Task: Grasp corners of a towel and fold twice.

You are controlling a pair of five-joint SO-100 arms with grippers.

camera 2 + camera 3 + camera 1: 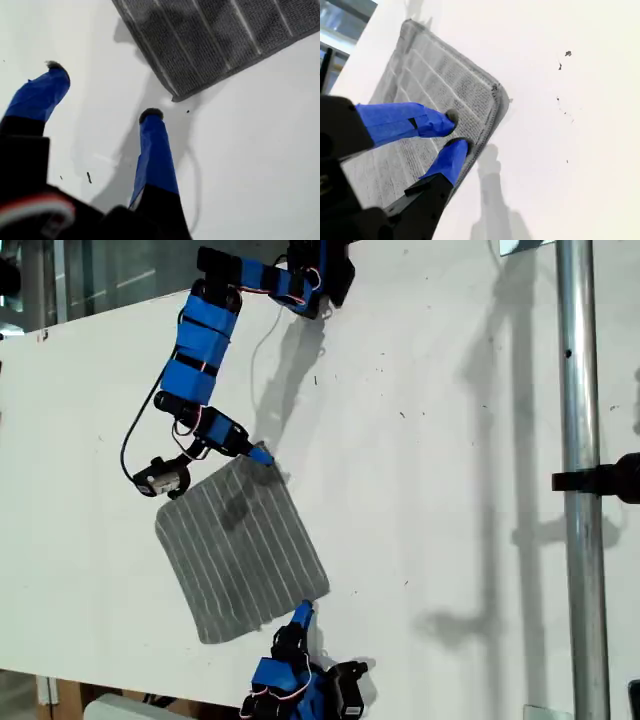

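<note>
The grey striped towel (245, 550) lies flat and tilted on the white table (430, 440). My first gripper (262, 455) hovers at the towel's corner (255, 462) nearest the exterior view's top. In the first wrist view this gripper (102, 90) is open over bare table, with that corner (175, 96) of the towel (225, 35) just beyond its tips. My second gripper (302, 612) is at the towel's lower edge in the exterior view, beside another corner (322, 585). Its fingertips (451, 117) rest on the towel (420, 90) a narrow gap apart, close to the corner (494, 89).
A vertical metal pole (580, 480) with a black clamp (600, 482) stands at the exterior view's right. The table's edge runs along the exterior view's bottom, near the second arm's base (300, 690). Glass panes (100, 270) show beyond the table at the exterior view's top left.
</note>
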